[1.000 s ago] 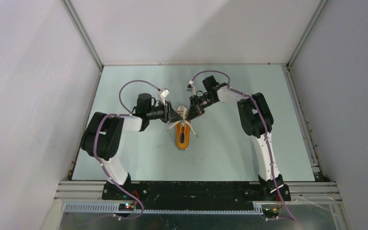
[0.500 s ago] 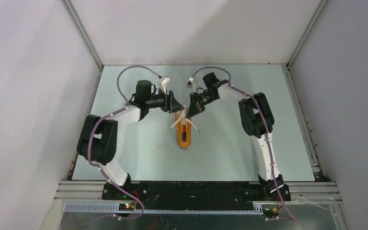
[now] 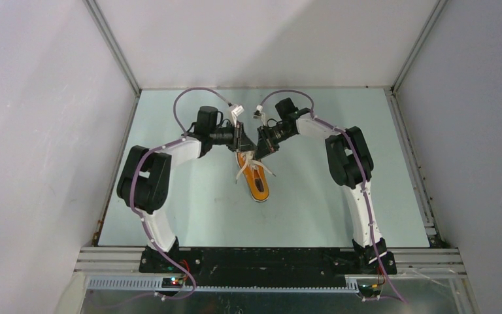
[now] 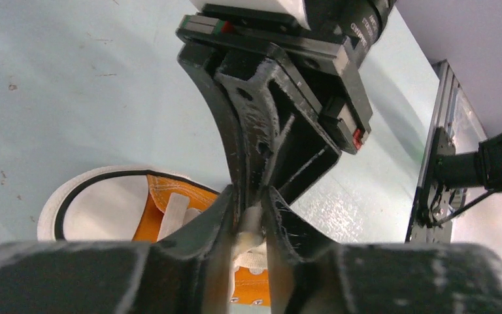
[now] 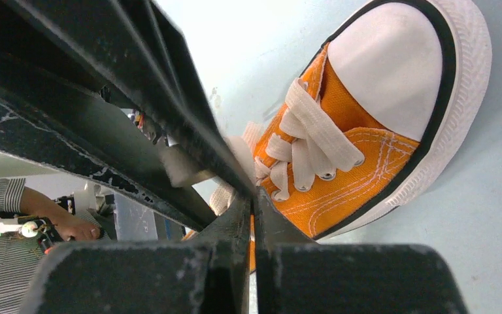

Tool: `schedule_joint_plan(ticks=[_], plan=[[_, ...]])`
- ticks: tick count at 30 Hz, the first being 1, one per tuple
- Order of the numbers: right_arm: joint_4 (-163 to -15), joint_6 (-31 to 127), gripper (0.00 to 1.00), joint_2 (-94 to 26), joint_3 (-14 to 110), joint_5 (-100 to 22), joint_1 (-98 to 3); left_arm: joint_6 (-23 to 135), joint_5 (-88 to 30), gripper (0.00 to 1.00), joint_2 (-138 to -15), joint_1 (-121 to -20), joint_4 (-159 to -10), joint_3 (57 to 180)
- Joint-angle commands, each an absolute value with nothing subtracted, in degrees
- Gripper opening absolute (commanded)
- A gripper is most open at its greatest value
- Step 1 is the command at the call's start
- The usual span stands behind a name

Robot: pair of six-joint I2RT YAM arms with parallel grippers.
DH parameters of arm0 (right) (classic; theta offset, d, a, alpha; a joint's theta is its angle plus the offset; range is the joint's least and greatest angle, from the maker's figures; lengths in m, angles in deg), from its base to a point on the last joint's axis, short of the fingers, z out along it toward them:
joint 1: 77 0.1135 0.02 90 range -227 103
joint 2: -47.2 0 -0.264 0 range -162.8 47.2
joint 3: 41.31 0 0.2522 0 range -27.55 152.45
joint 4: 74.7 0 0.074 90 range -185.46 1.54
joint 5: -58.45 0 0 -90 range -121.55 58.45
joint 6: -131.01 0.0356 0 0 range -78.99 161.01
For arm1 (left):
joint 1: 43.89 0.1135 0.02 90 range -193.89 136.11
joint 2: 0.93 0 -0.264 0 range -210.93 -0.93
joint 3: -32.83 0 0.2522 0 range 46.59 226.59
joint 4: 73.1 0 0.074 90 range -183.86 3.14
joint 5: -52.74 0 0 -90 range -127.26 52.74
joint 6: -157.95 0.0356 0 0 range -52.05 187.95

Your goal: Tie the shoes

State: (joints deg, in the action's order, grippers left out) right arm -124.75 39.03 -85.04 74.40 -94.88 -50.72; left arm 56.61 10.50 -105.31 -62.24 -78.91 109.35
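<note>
The orange shoe [image 3: 259, 186] lies mid-table, its white toe cap [image 5: 392, 59] pointing to the far side and its heel angled near-right. Its white laces [image 5: 314, 137] splay loosely over the tongue. Both grippers meet tip to tip above the lacing. My left gripper [image 4: 251, 198] is shut on a white lace [image 4: 250, 224] that rises between its fingers. My right gripper [image 5: 253, 196] has its jaws pressed together right at that lace. Whether it pinches any lace is hidden. From above, the left gripper [image 3: 245, 145] and the right gripper [image 3: 257, 152] almost touch.
The teal table [image 3: 340, 196] is walled by pale panels at the left, right and back. An aluminium rail [image 3: 268, 256] with the arm bases runs along the near edge. A person's hand [image 5: 72, 229] shows beyond the table's near side.
The left arm swung back and rightward toward the right gripper. The shoe's heel swung to the near right. The right gripper stayed at the laces.
</note>
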Motion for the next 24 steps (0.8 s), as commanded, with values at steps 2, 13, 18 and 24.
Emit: schedule_joint_plan(ticks=[2, 13, 18, 24], plan=[[-122.66, 40.12, 0.00, -84.60, 76.22, -94.07, -51.78, 59.04, 11.75, 0.12, -103.26, -61.26, -80.83, 109.80], [-122.43, 41.58, 0.00, -83.26, 73.62, -95.51, -54.81, 66.81, 11.51, 0.00, -99.73, -60.59, -91.60, 108.06], [-122.63, 42.66, 0.00, -83.23, 73.23, -93.23, -55.03, 66.65, 11.47, 0.00, -99.95, -60.59, -92.13, 108.13], [-123.90, 43.99, 0.00, -83.13, 72.40, -91.90, -54.46, 63.29, 11.86, 0.00, -102.06, -61.88, -88.38, 107.61]])
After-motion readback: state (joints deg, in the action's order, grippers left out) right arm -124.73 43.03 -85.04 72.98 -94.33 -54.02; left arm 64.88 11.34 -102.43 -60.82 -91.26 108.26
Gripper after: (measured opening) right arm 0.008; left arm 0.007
